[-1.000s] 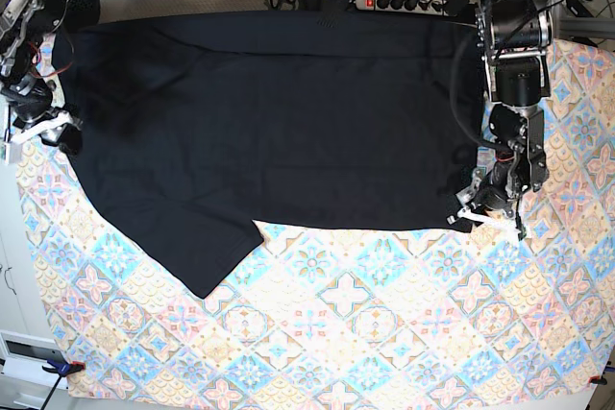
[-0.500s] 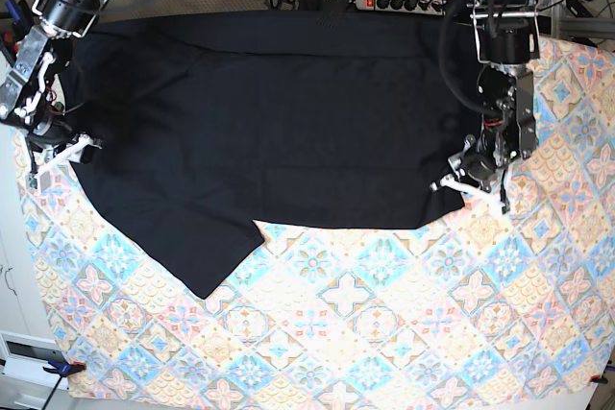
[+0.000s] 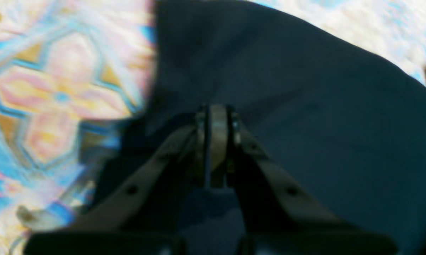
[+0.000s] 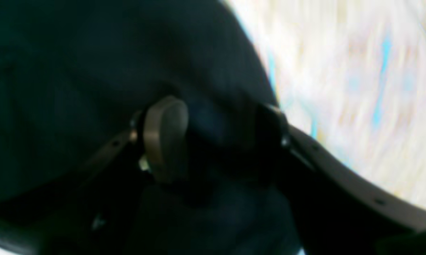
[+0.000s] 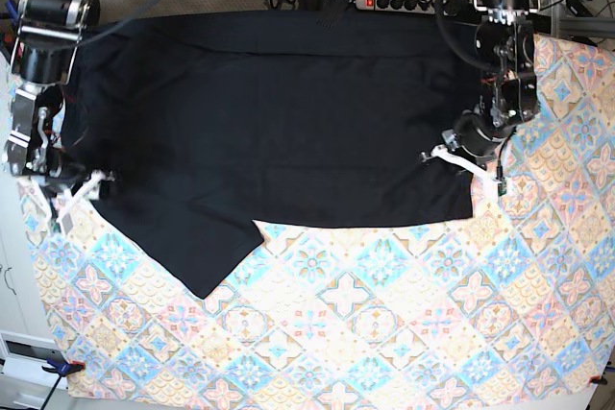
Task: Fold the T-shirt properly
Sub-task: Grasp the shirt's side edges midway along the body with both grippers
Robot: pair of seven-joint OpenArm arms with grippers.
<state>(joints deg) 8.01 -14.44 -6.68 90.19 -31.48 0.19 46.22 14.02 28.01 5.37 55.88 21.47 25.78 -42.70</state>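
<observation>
1. Both my wrist views are motion-blurred; the patterned tablecloth (image 3: 57,95) smears into streaks.
2. Black T-shirt (image 4: 75,71) fills my right wrist view, running past its edges.
3. The shirt's pale mark: too small to find.
4. Whether cloth sits between my left gripper (image 3: 216,141) pads: obscured.

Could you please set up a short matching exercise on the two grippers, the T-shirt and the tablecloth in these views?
Things:
1. left gripper
2. right gripper
3. T-shirt
4. tablecloth

Descriptions:
A. plain black, spread flat
B. shut, over black cloth
C. patterned in pastel tiles
D. pads apart, black cloth between them

Pairs: 1-B, 2-D, 3-A, 4-C
</observation>
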